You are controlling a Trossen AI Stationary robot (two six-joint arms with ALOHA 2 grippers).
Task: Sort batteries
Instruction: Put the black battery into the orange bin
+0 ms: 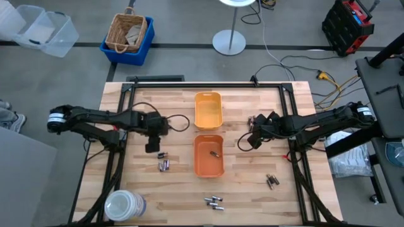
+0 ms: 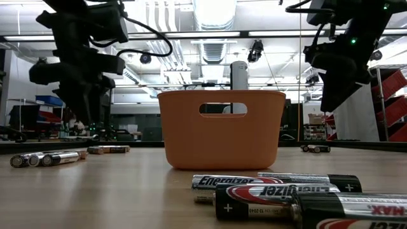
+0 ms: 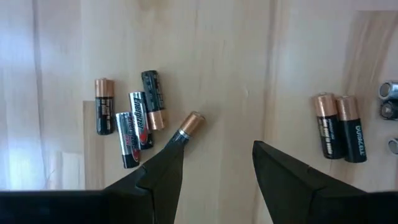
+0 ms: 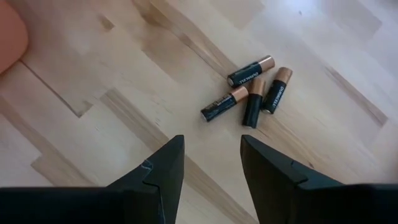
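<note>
Left gripper (image 1: 151, 148) hangs above the table (image 1: 252, 195), left of the orange tray (image 1: 208, 154), fingers (image 3: 163, 177) parted with nothing between them. Below it lies a cluster of batteries (image 1: 164, 165); in the left wrist view five of these lie together (image 3: 130, 118), the nearest just at one fingertip, and a pair (image 3: 339, 124) lies well apart from them.

Right gripper (image 1: 245, 144) hangs to the right of the orange tray, fingers (image 4: 155, 171) likewise apart and empty. Its wrist view shows four copper-ended batteries (image 4: 252, 93) lying fanned on the wood ahead of it; in the high view this group (image 1: 271, 181) sits just behind the right gripper.

One battery (image 1: 214, 152) lies inside the orange tray. The yellow tray (image 1: 207, 110) stands just behind it. Four more batteries (image 1: 214, 202) lie near the front edge, large in the low view (image 2: 280, 194). A white container (image 1: 123, 207) stands at the front left corner.
</note>
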